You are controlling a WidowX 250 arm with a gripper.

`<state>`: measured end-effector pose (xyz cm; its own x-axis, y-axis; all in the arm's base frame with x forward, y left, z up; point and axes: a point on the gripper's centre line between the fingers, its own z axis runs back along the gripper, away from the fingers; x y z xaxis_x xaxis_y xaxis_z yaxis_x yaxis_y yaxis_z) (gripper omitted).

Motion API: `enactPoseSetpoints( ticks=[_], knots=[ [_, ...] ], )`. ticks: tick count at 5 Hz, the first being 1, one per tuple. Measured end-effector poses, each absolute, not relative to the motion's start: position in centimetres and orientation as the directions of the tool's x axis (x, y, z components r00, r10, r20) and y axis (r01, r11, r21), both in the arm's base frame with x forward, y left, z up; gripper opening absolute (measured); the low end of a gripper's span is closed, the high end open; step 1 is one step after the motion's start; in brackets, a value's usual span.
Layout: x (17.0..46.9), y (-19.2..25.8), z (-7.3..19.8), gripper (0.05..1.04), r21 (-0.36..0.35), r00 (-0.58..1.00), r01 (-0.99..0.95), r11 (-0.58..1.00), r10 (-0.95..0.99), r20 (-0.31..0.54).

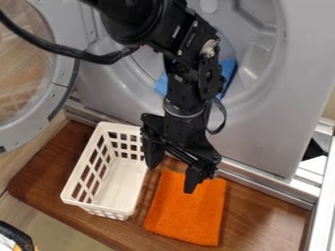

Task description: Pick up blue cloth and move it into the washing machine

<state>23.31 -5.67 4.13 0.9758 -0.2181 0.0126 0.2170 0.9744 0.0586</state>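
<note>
Blue cloth [227,71] lies in the round opening of the washing machine [262,135], partly hidden behind the black robot arm [185,105]. The gripper [173,167] hangs in front of the machine, and its two jaws stand apart. Below, an orange cloth [186,211] lies flat on the brown wooden board [262,215], just beside a white plastic basket [98,209]. The machine's door [29,131] is open.

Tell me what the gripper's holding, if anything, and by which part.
Nothing: the gripper is open, with nothing between its fingers, and the blue cloth lies in the washing machine.
</note>
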Motion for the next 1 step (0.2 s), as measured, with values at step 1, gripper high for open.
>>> enactPoseSetpoints(
  ticks=[1],
  knots=[
    [23.31,-5.67,4.13,0.999,0.059,0.976,0.217,0.974,-0.218,0.013]
  ],
)
